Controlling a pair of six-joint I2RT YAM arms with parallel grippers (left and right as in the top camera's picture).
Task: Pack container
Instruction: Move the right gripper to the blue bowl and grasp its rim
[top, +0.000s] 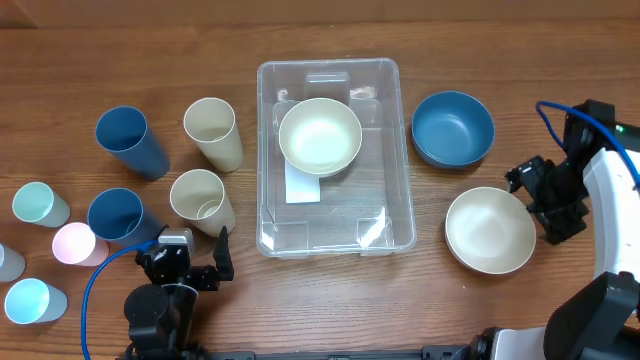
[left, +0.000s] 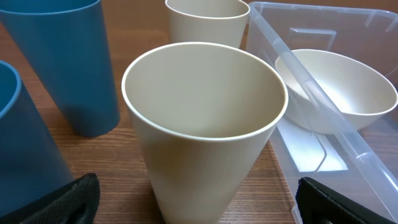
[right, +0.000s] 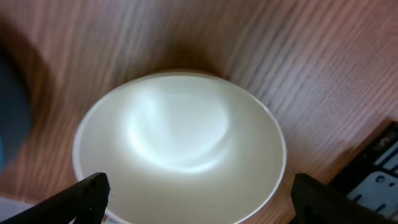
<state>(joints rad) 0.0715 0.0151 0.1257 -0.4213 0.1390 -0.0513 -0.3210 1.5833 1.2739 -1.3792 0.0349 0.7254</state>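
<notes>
The clear rectangular container (top: 400, 205) stands at the table's middle with a white label (top: 302, 188) on its base and a cream bowl (top: 320, 135) inside at the far end. Its near wall (left: 348, 149) and that bowl (left: 342, 87) show in the left wrist view. My left gripper (top: 195, 265) is open and empty, its fingers (left: 196, 208) spread either side of a cream cup (left: 202, 124) without touching it. My right gripper (top: 545, 205) is open and empty, its fingers (right: 199, 199) spread over a second cream bowl (right: 180, 143) right of the container (top: 490, 230).
A dark blue bowl (top: 453, 128) sits right of the container. Left of it stand two cream cups (top: 212, 132) (top: 200, 200), two dark blue cups (top: 130, 140) (top: 118, 215), a pink cup (top: 75, 243) and pale blue cups (top: 40, 205) (top: 30, 300).
</notes>
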